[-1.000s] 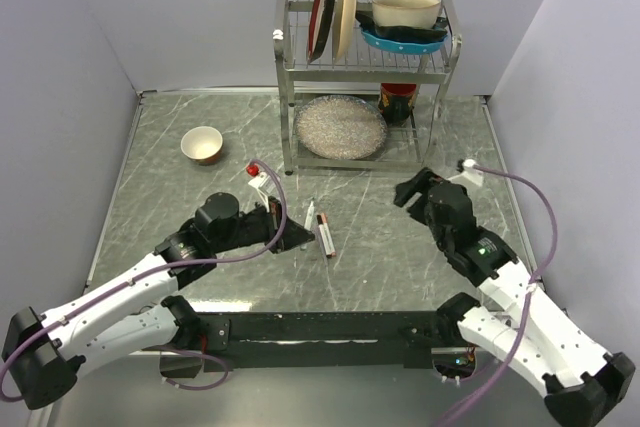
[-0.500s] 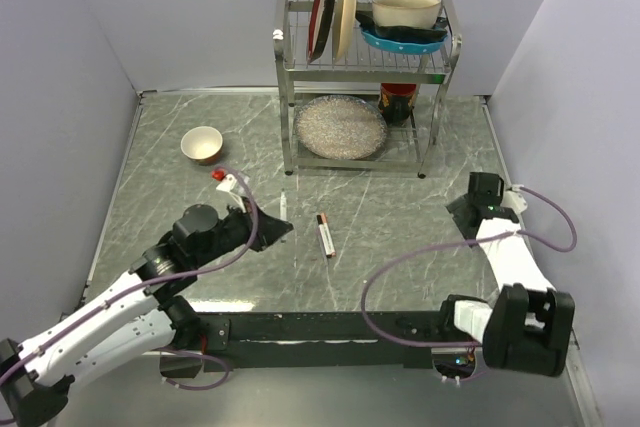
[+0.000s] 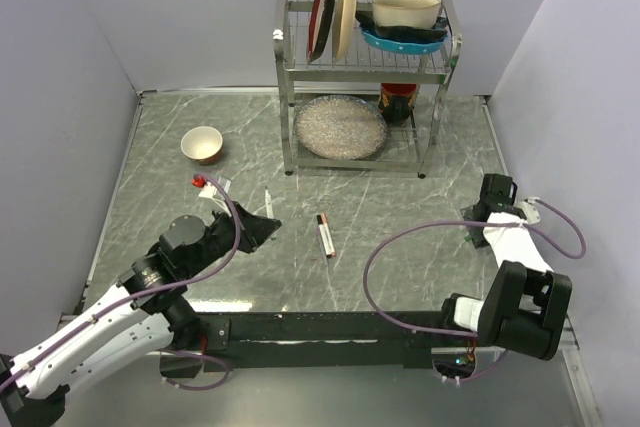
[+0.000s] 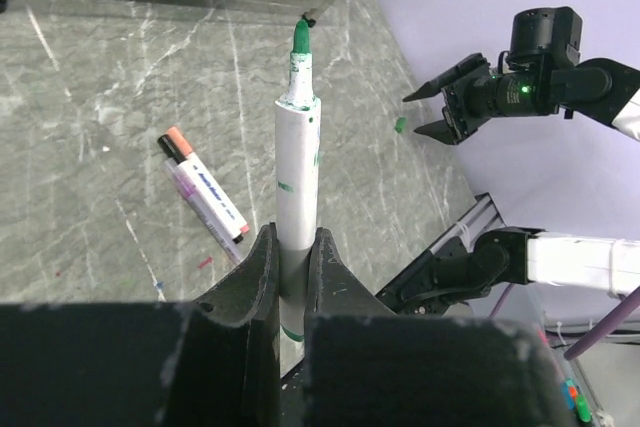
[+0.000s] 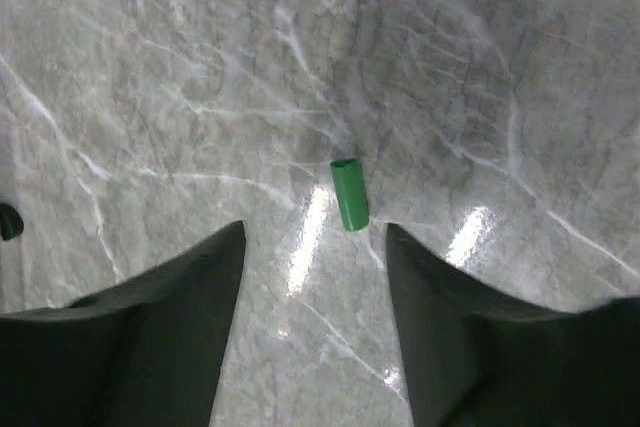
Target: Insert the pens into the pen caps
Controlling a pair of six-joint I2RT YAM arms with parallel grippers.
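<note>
Green cap (image 5: 349,194) lies under spread right tool (image 5: 315,237); left tool (image 4: 293,257) clamps pen (image 4: 297,157), base hidden.

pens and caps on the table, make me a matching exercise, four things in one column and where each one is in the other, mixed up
Things
1. green-tipped pen
2. green cap
3. capped pen
4. bowl

Places
A. lying flat on the table, between the two arms
B. clamped in the left gripper
C. standing left of the dish rack
D. lying loose just ahead of the open right gripper

Pairs: 1-B, 2-D, 3-A, 4-C
</note>
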